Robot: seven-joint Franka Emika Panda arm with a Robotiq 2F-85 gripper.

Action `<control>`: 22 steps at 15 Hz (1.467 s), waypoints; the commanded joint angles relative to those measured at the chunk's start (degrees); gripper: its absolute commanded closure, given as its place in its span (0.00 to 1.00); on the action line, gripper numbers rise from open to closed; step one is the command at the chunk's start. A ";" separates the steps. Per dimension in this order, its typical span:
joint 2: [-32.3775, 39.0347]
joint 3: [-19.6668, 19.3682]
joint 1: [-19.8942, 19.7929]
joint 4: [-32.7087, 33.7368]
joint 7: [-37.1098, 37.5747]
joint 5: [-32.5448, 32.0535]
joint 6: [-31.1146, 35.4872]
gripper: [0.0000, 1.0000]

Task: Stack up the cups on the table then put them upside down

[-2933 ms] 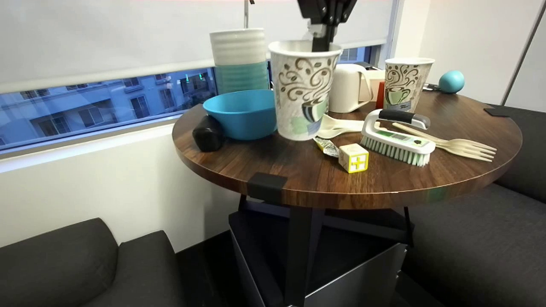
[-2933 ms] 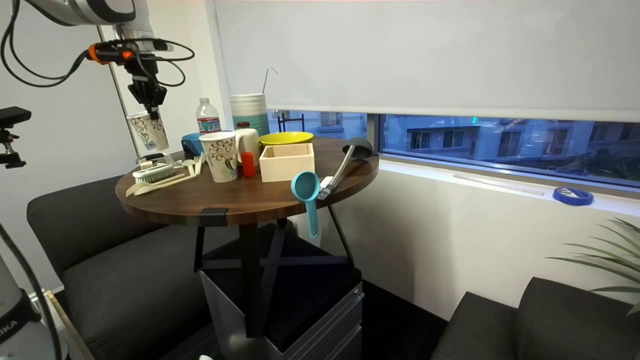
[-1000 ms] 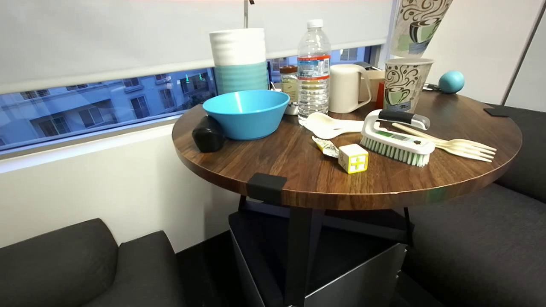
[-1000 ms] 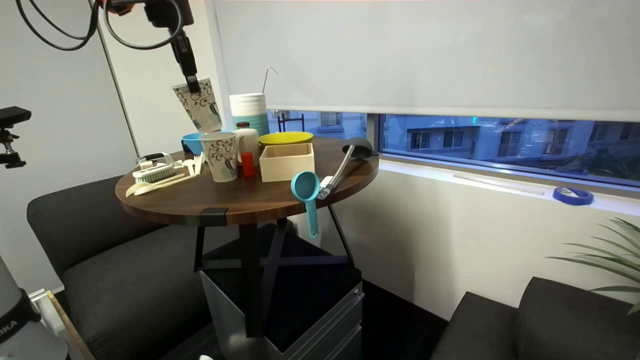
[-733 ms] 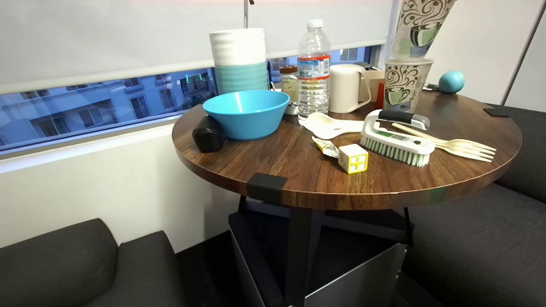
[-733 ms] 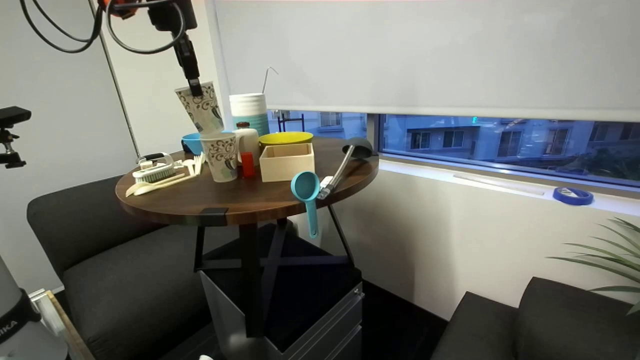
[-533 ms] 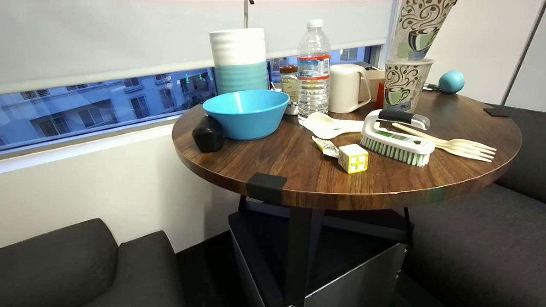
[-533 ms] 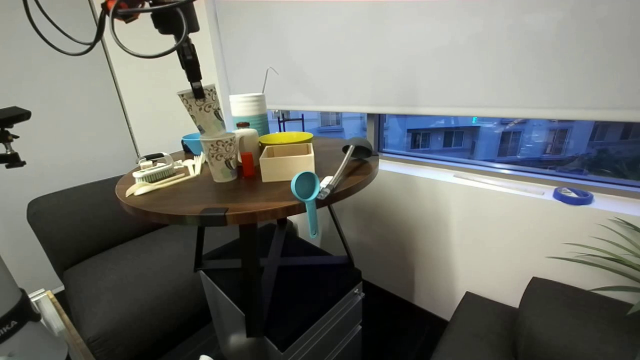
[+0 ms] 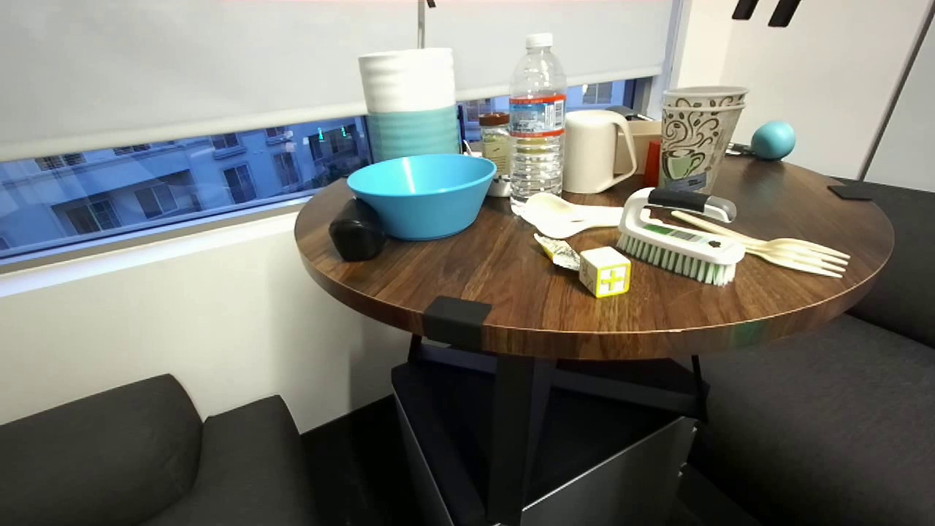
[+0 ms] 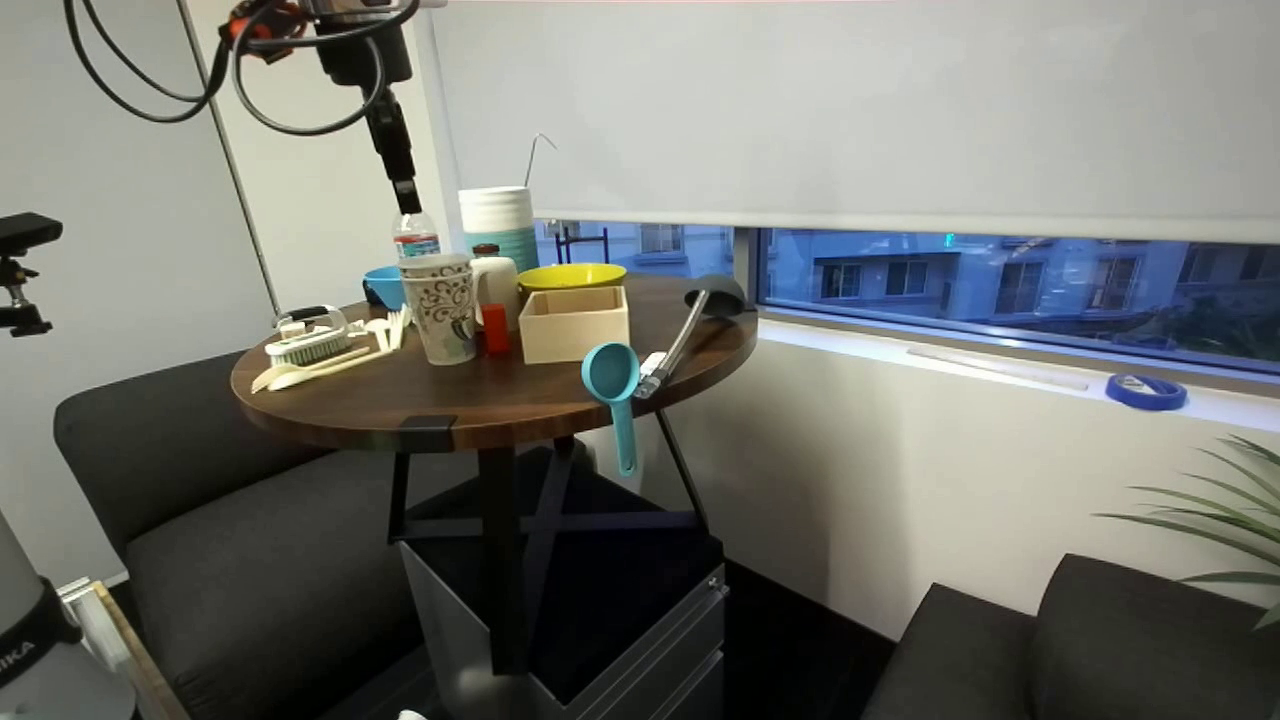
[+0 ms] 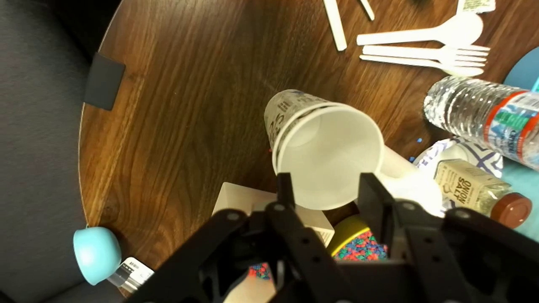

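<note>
The two patterned paper cups (image 9: 690,142) stand upright on the round brown table (image 9: 467,285), nested one inside the other; two rims show, one just above the other. In an exterior view the nested cups (image 10: 440,310) sit near the middle of the tabletop. My gripper (image 10: 408,205) hangs above them, apart from their rims. From the wrist view I look down into the upper cup (image 11: 328,155). There the gripper (image 11: 324,176) has its fingers well apart with nothing between them. Only its two separated fingertips (image 9: 783,12) show at the top of an exterior view.
Behind the cups are a white mug (image 9: 595,150), a water bottle (image 9: 537,157) and a red item (image 10: 495,328). A wooden box (image 10: 575,330) and a yellow bowl (image 10: 545,275) stand close by. A brush (image 9: 679,241), pale cutlery (image 9: 789,252) and a blue bowl (image 9: 424,204) lie around.
My gripper has let go of the upper cup, which was tilted in its grip and now sits upright down inside the lower cup. The arm has shifted slightly higher and to the side.
</note>
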 commanded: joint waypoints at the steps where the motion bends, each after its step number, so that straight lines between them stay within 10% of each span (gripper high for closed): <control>1: 0.82 1.13 -0.43 -2.75 2.51 0.42 2.58 0.23; 5: 2.19 2.27 -0.65 -5.86 4.69 -0.72 4.33 0.00; 22: 3.30 3.68 -2.83 -8.09 9.89 -13.73 -7.45 0.00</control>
